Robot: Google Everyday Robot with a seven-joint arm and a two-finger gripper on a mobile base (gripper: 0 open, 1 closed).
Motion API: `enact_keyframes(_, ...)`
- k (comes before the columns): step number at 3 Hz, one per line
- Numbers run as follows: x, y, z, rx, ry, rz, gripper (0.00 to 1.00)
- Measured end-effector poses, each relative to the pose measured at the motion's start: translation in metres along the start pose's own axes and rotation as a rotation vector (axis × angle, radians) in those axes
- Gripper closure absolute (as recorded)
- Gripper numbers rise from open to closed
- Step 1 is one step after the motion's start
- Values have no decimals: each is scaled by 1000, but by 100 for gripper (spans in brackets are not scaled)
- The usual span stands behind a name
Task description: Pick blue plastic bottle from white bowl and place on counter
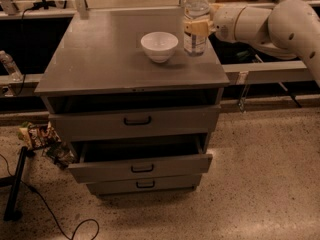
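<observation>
The blue plastic bottle (196, 19) is clear with a white cap and a pale label. It is upright over the right side of the counter (100, 54), its base a little above the top. My gripper (198, 28) reaches in from the right and is shut on the bottle at its label. The white bowl (159, 45) sits empty on the counter just left of the bottle, a small gap apart.
The counter's right edge is close beside the bottle. Two drawers (140, 161) below stand partly open. A smaller clear bottle (10, 66) sits on a rail at far left. Snack bags (39, 135) and a black cable (55, 219) lie on the floor.
</observation>
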State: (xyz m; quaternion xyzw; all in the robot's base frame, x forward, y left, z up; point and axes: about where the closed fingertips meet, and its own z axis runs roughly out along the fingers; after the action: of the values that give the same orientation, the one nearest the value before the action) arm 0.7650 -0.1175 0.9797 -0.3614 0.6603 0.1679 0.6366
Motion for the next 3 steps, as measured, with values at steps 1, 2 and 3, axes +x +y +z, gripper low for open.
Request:
enact_keyframes(1, 12, 20, -1, -49, -19, -7, 80)
enact_keyframes(2, 19, 30, -2, -78, -18, 0, 59)
enact_keyframes(3, 30, 46, 1, -104, -25, 18, 35)
